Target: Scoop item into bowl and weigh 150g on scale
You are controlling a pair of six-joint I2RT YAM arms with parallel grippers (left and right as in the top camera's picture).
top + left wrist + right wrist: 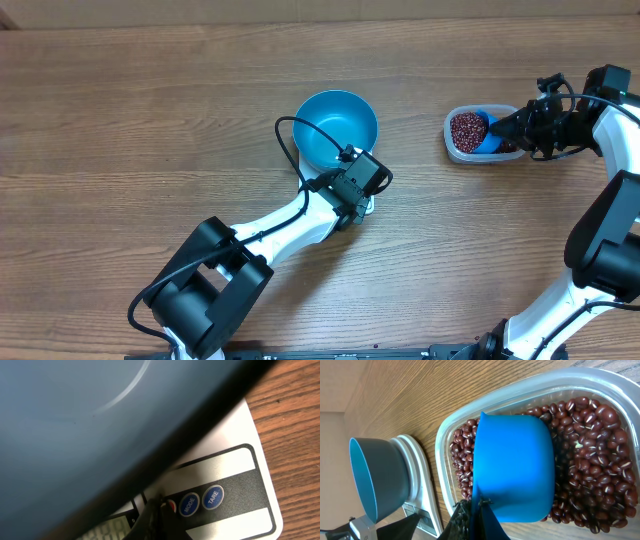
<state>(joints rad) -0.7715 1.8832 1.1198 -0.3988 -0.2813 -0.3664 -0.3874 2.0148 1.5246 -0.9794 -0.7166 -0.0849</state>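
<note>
From above, the left arm (290, 220) reaches diagonally across the desk (150, 100) to the near side of the bowl (337, 128). The right arm (600, 110) bends in from the right, with the right fingers (508, 126) over the clear tub (448, 140) of beans (466, 130).

At the left wrist, the left fingers (150, 520) are pressed together and empty. Their tip is at the red button (171, 506) of the scale (227, 430), under the bowl.

At the right wrist, the closed fingers grip the blue scoop (515, 470), which lies among the beans.

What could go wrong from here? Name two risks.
The left gripper, shut, sits at the red button on the scale, beside MODE, under the bowl: it may mispress or nudge the bowl.
The scoop in the right gripper must cross the table from tub to bowl: beans could spill.
</note>
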